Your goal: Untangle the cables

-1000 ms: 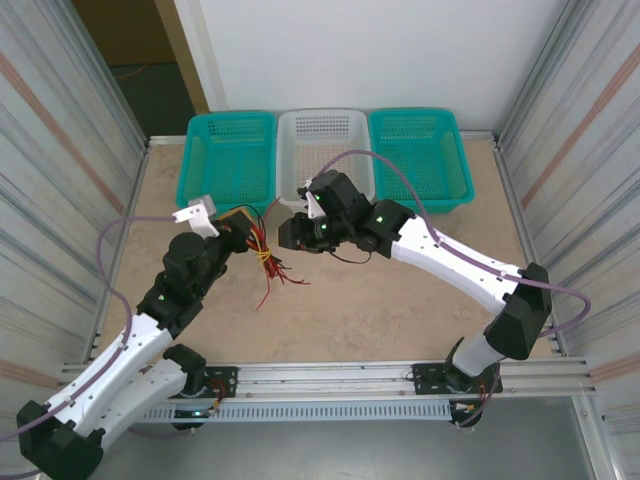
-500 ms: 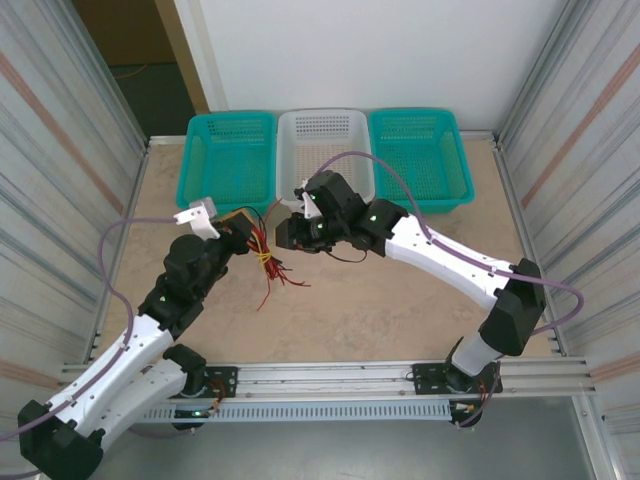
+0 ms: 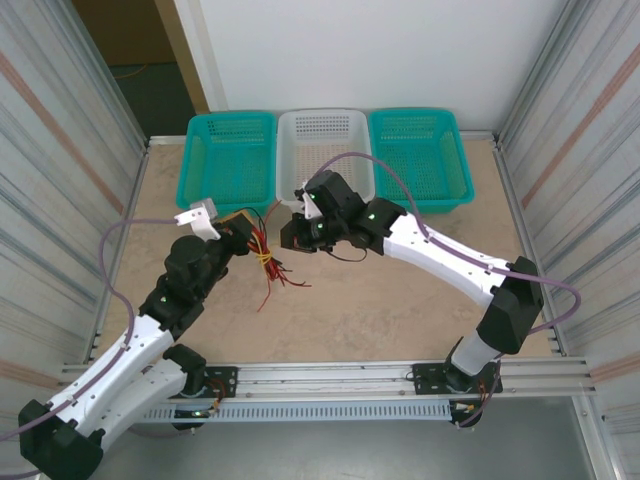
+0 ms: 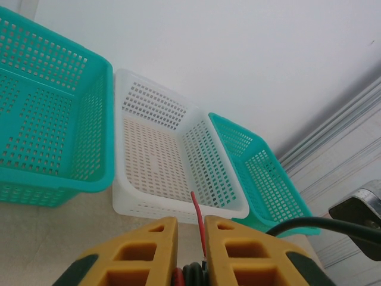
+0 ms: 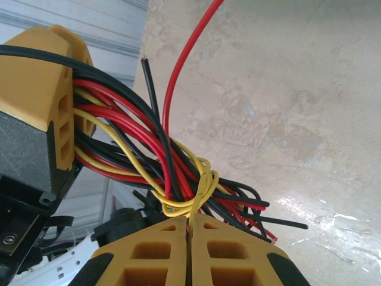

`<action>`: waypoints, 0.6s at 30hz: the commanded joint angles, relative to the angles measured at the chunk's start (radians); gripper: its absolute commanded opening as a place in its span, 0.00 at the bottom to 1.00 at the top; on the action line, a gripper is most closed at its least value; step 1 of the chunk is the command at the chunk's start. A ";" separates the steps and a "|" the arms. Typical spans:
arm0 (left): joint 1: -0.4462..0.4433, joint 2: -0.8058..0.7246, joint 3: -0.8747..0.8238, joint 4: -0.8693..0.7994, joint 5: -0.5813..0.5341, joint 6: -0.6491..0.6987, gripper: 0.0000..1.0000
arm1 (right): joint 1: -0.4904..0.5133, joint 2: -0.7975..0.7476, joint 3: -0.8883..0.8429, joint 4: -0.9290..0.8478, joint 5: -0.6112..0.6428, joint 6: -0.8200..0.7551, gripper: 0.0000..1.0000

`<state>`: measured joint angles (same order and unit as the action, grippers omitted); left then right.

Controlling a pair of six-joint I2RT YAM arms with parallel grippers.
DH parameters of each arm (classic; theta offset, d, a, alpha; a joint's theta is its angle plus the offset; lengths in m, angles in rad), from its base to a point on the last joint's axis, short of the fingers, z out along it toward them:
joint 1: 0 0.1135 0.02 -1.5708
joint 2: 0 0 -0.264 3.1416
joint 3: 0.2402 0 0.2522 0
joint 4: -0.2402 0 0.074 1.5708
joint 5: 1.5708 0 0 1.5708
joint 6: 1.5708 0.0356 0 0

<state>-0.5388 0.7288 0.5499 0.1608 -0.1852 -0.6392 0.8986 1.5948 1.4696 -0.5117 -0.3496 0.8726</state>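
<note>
Over the last second my right arm has eased slightly leftward, its elbow drawing in, and my right end effector [image 3: 288, 238] has closed. My left arm has not shifted.

From above, the cables [image 3: 268, 262] form one red, black and yellow bundle. Its long axis runs from my left end effector [image 3: 248, 230] down toward the near edge. The loose ends fan out on the counter [image 3: 380, 300], some pointing nearward and some to the right.

My left end effector [image 4: 190, 225] is clamped on the bundle. Red and black strands sit between its fingers, and one red strand [image 4: 198, 226] points up toward the white basket [image 4: 178, 208].

In the right wrist view the cables [image 5: 149, 155] slant from the left finger [image 5: 36, 83] at upper left down to my right end effector [image 5: 189, 219]. A red strand and a black one stand straight up out of the bundle. The right fingers are pressed flush together, and a yellow loop lies right at their tips. I cannot tell whether a strand is pinched in the seam.
</note>
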 commanded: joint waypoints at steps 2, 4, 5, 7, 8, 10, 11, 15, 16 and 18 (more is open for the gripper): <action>0.011 -0.004 0.040 -0.005 0.020 0.017 0.00 | -0.046 -0.040 0.010 -0.060 -0.048 -0.086 0.00; 0.051 0.022 0.070 -0.033 0.123 -0.005 0.00 | -0.078 -0.047 0.014 -0.082 -0.088 -0.137 0.00; 0.074 0.043 0.086 -0.044 0.193 -0.025 0.00 | -0.098 -0.047 0.018 -0.093 -0.111 -0.162 0.00; 0.112 0.083 0.097 -0.013 0.358 -0.069 0.00 | -0.135 -0.041 0.034 -0.114 -0.152 -0.208 0.00; 0.125 0.110 0.100 0.008 0.442 -0.098 0.00 | -0.156 -0.036 0.045 -0.122 -0.174 -0.234 0.00; 0.132 0.157 0.111 0.054 0.581 -0.152 0.00 | -0.187 -0.027 0.059 -0.128 -0.207 -0.281 0.00; 0.132 0.176 0.111 0.093 0.642 -0.189 0.00 | -0.200 -0.023 0.060 -0.120 -0.221 -0.303 0.00; 0.132 0.213 0.069 0.352 0.753 -0.369 0.00 | -0.262 -0.019 0.010 0.001 -0.288 -0.329 0.00; 0.133 0.221 0.068 0.403 0.764 -0.403 0.00 | -0.277 -0.020 -0.016 0.050 -0.308 -0.319 0.00; 0.133 0.242 0.085 0.498 0.777 -0.466 0.00 | -0.305 -0.030 -0.088 0.187 -0.357 -0.282 0.00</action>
<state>-0.4046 0.9703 0.6201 0.4191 0.4335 -0.9466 0.6399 1.5806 1.4448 -0.5201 -0.6521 0.6014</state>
